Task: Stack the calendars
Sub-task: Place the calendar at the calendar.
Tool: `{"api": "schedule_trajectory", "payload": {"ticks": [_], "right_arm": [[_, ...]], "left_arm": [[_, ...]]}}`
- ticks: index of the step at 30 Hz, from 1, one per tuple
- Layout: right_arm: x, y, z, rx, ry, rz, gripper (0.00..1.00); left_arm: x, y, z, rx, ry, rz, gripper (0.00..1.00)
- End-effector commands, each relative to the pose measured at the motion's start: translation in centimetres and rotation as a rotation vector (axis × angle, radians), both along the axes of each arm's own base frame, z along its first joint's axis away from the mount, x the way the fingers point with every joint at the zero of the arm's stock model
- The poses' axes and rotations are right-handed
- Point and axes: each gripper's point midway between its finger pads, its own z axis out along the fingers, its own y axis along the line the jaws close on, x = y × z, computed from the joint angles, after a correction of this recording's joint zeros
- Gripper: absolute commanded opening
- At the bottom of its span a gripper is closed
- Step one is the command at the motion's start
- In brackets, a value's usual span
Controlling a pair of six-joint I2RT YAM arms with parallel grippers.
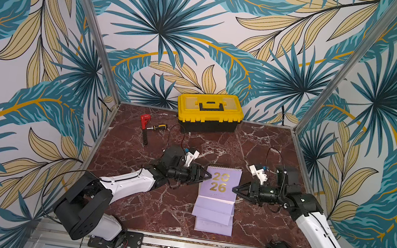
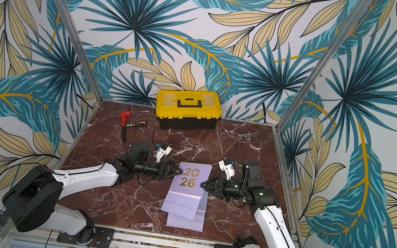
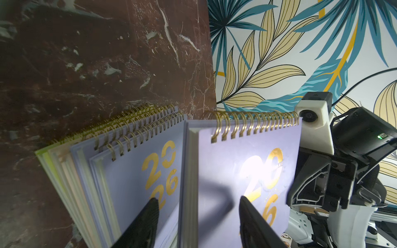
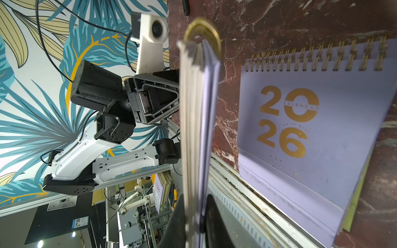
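A lavender calendar (image 1: 220,184) with gold "2026" hangs in the air between my two grippers, above the stack of calendars (image 1: 214,225) lying on the marble table. My right gripper (image 1: 234,189) is shut on its right edge; in the right wrist view the calendar (image 4: 197,128) shows edge-on between the pressed fingers (image 4: 214,214). My left gripper (image 3: 198,198) is open, its fingers (image 3: 148,214) standing either side of the calendar's (image 3: 247,171) left edge without pinching it. The stack (image 3: 120,171) has lavender covers on top and a lime green one (image 3: 43,156) at the bottom.
A yellow-and-black toolbox (image 1: 210,111) stands at the back of the table. A red tool (image 1: 145,122) and a screwdriver (image 1: 157,127) lie at the back left. An aluminium rail (image 1: 174,243) runs along the front edge, and frame posts stand at the back corners.
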Motion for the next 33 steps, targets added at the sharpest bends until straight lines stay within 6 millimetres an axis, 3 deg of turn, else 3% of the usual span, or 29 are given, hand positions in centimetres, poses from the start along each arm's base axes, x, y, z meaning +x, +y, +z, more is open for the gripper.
{"api": "schedule_trajectory", "payload": {"ticks": [1, 9, 16, 24, 33], "right_arm": [[-0.2, 0.4, 0.7, 0.057, -0.039, 0.031, 0.00], [0.2, 0.3, 0.0, 0.056, -0.029, 0.023, 0.00], [0.0, 0.1, -0.6, 0.038, -0.018, 0.026, 0.00], [-0.5, -1.0, -3.2, -0.098, 0.051, 0.027, 0.00], [-0.6, -2.2, -5.2, -0.232, 0.131, 0.042, 0.02]], "left_arm": [[0.1, -0.2, 0.3, -0.023, -0.019, -0.005, 0.61], [-0.2, -0.4, 1.8, -0.055, -0.041, -0.027, 0.54], [-0.5, -0.1, 1.5, -0.049, -0.038, -0.015, 0.46], [-1.0, -0.6, 1.5, -0.051, -0.037, -0.026, 0.37], [-2.4, -1.9, 0.7, -0.028, -0.025, -0.031, 0.35]]}}
